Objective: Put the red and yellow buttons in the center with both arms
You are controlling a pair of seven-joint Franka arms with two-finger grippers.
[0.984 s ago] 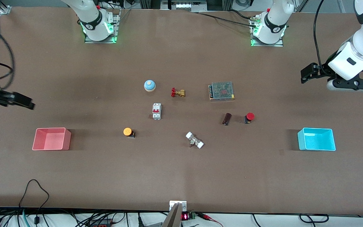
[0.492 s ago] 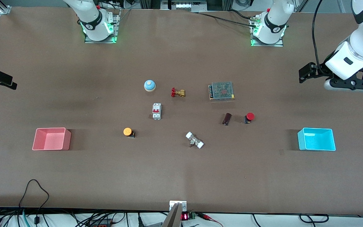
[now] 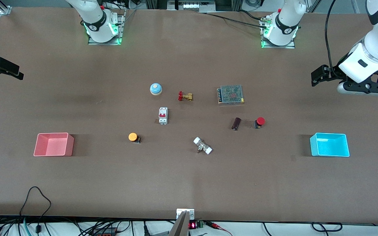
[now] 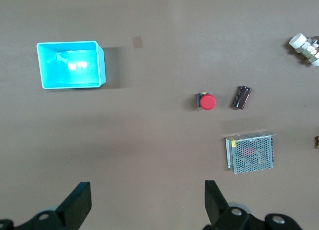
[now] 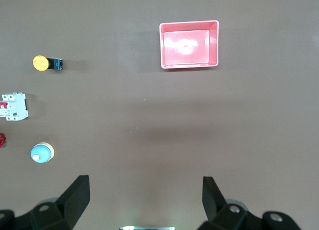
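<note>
The red button (image 3: 259, 122) lies on its side on the brown tabletop beside a dark cylinder, toward the left arm's end; it also shows in the left wrist view (image 4: 207, 101). The yellow button (image 3: 133, 137) lies toward the right arm's end, and also shows in the right wrist view (image 5: 41, 63). My left gripper (image 3: 318, 75) hangs open and empty over bare table at its end (image 4: 147, 200). My right gripper (image 3: 10, 70) hangs open and empty over the table's edge at its end (image 5: 144, 195). Both are well apart from the buttons.
Around the middle are a blue bell (image 3: 156, 88), a brass valve (image 3: 185, 96), a mesh metal box (image 3: 230, 95), a white breaker (image 3: 163, 115), the dark cylinder (image 3: 236, 123) and a white-capped fitting (image 3: 202, 146). A pink bin (image 3: 53, 144) and a cyan bin (image 3: 329, 145) stand toward the table's ends.
My right gripper has swung away from the pink bin's side toward the robots' side of the table's end. My left gripper shifted slightly, then held still. The buttons have not moved.
</note>
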